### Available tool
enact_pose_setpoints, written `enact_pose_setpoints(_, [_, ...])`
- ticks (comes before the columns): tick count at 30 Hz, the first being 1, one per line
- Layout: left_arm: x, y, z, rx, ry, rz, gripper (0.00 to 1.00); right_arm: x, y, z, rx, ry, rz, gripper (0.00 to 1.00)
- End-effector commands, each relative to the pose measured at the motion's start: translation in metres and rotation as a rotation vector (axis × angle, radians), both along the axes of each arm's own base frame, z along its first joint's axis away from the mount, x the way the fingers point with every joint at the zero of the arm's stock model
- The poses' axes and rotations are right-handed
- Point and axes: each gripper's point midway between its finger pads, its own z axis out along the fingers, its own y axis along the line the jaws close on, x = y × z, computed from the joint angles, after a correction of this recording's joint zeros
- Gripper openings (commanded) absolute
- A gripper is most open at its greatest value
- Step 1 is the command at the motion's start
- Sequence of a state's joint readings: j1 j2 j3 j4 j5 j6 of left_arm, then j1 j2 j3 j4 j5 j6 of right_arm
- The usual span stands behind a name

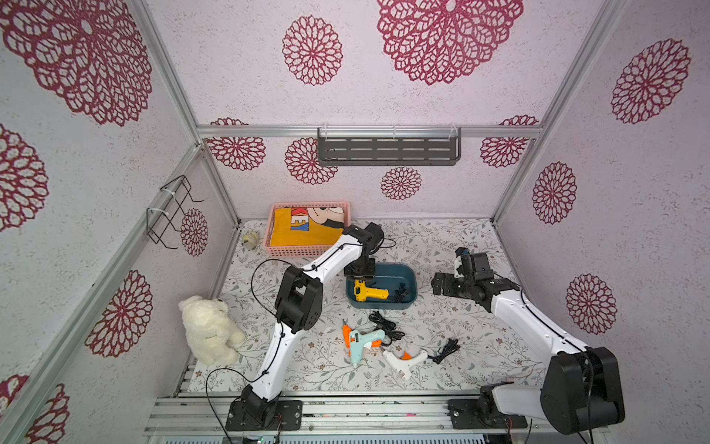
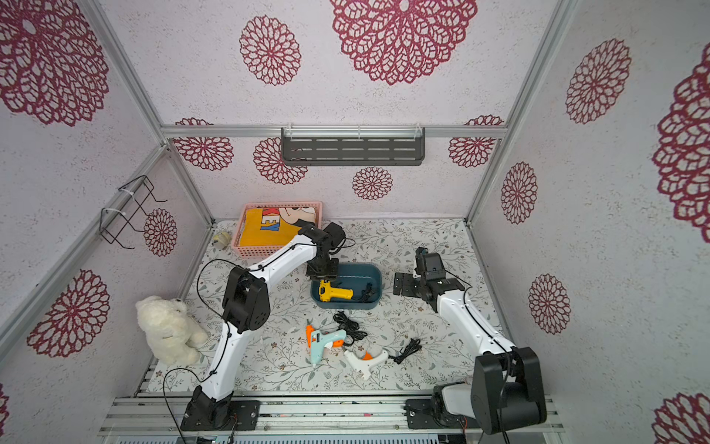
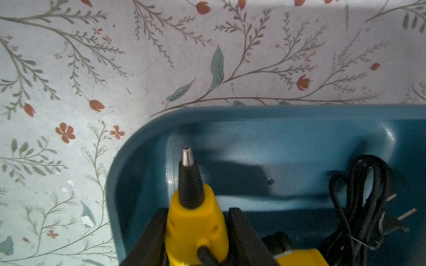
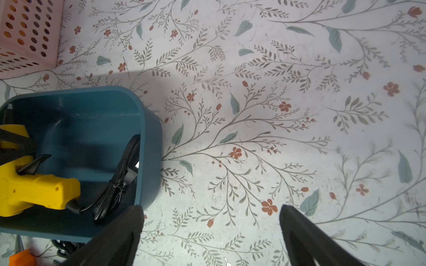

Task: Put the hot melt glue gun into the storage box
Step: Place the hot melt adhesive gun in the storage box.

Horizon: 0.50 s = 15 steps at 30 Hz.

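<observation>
In both top views the yellow glue gun [image 1: 369, 294] is inside the storage box [image 1: 384, 306], at the end nearer the left arm. The left gripper [image 1: 359, 277] comes down over that end, right above the gun's front part. The gun's handle points toward the box's other end, where its black cord [image 1: 401, 292] is bundled. The right gripper [image 2: 401, 284] hangs over the table [image 2: 422, 326] just beside the box, apart from it and holding nothing.

In the left wrist view the left gripper [image 3: 197, 210] is partly closed, with one black finger [image 3: 159, 230] on each side of the yellow glue gun [image 3: 196, 224], clamping its body. The nozzle [image 3: 187, 156] sticks out past the fingertips, over the floor of the storage box [image 3: 253, 112]. Whether the gun rests on that floor cannot be told. The cord [image 3: 359, 195] lies further along inside.

In the right wrist view the right gripper [image 4: 211, 208] is spread wide and empty over the table [image 4: 276, 138]. The storage box [image 4: 149, 142] stands beside one finger, with the yellow glue gun [image 4: 39, 188] and cord [image 4: 124, 175] in it.
</observation>
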<state>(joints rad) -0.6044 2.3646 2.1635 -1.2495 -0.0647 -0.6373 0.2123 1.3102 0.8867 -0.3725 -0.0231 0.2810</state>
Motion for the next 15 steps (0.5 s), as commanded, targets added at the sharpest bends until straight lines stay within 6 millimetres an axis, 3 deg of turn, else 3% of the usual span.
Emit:
enact_pose_setpoints(1, [0.006,-0.002,-0.005,0.009,-0.027,-0.001,0.14,0.000,-0.001,0.008,0.007,-0.030,-0.004,0.99])
enact_pose_setpoints(5, [0.004,-0.006,-0.015,-0.001,-0.002,0.006,0.28,-0.001,-0.003,0.008,0.004,-0.028,-0.007,0.99])
enact_pose_setpoints(7, [0.004,-0.007,-0.015,-0.001,-0.003,0.011,0.43,-0.002,-0.003,0.010,0.004,-0.031,-0.009,0.99])
enact_pose_setpoints(11, [0.007,-0.007,-0.002,-0.005,-0.036,-0.005,0.72,-0.004,-0.003,0.010,0.005,-0.030,-0.009,0.99])
enact_pose_setpoints(15, [0.009,-0.003,0.027,0.000,-0.080,-0.028,0.80,-0.003,-0.003,0.015,0.006,-0.036,-0.011,0.99])
